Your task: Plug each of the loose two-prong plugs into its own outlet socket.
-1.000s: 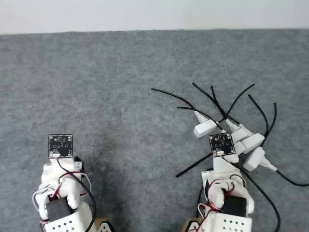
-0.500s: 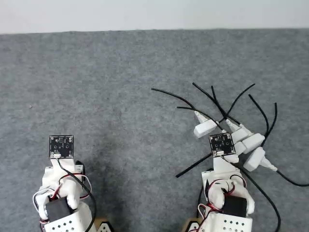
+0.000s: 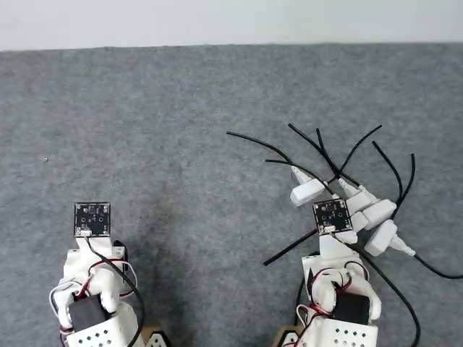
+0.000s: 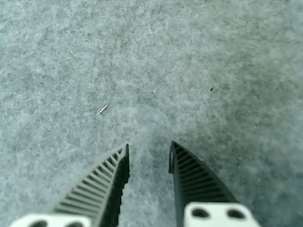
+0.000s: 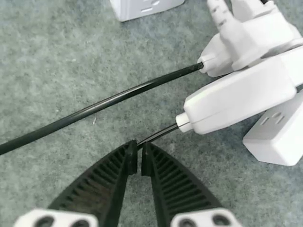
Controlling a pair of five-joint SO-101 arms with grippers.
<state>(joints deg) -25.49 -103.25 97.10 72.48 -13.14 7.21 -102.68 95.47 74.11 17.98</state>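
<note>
In the high view the right arm's camera board (image 3: pixel 332 215) lies over part of the white cluster of plugs and sockets (image 3: pixel 374 212); the cluster sits on the right half of the grey tabletop (image 3: pixel 181 108), toward its near edge; which pieces are mated cannot be made out there; one black cable (image 3: pixel 441 275) runs off the right edge. The white pieces lie slantwise, long axes running from near-left to far-right; the other cables (image 3: pixel 257 142) fan toward the far edge.

The right wrist view gives more; a long plug body (image 5: pixel 241 97) lies just beside a socket block (image 5: pixel 279 135) whose slots face up, its prongs hidden; a second socket block (image 5: pixel 142 7) is cut off by the frame; a thick cable (image 5: pixel 94 111) crosses the tabletop. The right pincer (image 5: pixel 139 144) has its fingers almost pressed together; a thin cable (image 5: pixel 158 134) from the plug body reaches their tips; whether it is pinched I cannot tell.

The left pincer (image 4: pixel 149 144) is spread over bare tabletop toward the near-left corner; a tiny sliver (image 4: pixel 102 109) lies ahead of it.
</note>
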